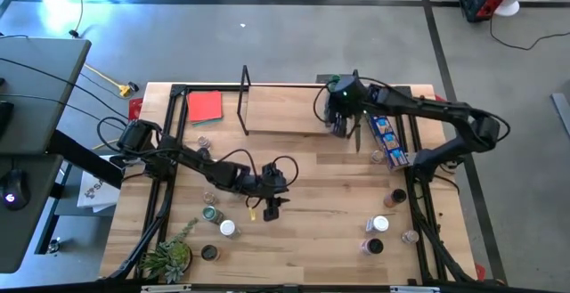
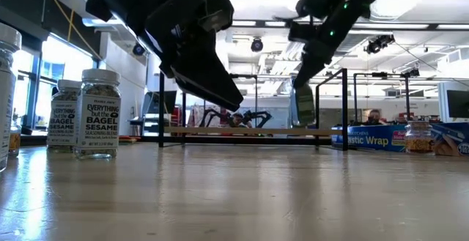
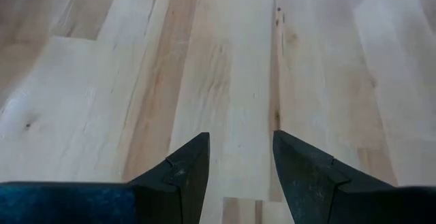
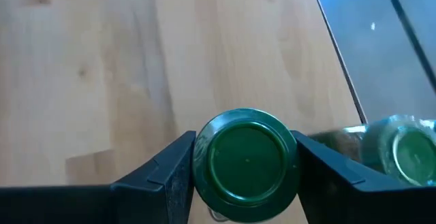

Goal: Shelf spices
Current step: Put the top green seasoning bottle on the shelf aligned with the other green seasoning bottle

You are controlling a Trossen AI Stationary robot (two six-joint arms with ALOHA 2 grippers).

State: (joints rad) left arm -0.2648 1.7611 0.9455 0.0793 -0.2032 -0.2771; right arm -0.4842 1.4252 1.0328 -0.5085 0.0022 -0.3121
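Right gripper [image 4: 245, 166], you see, pinches a green-lidded jar [image 4: 245, 164] over the shelf [image 1: 285, 119]; left gripper [image 3: 240, 163] hangs spread, empty.

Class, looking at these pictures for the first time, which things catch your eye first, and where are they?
The right gripper holds a green-topped spice jar over the shelf at the table's far edge. The left gripper hangs empty, jaws apart, over bare wood mid-table. Loose jars dot both near corners.

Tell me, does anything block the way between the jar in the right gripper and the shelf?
Nothing visible does. The right gripper holds a green-lidded spice jar above the narrow light-wood shelf board; another green-lidded jar stands beside it, not beneath.
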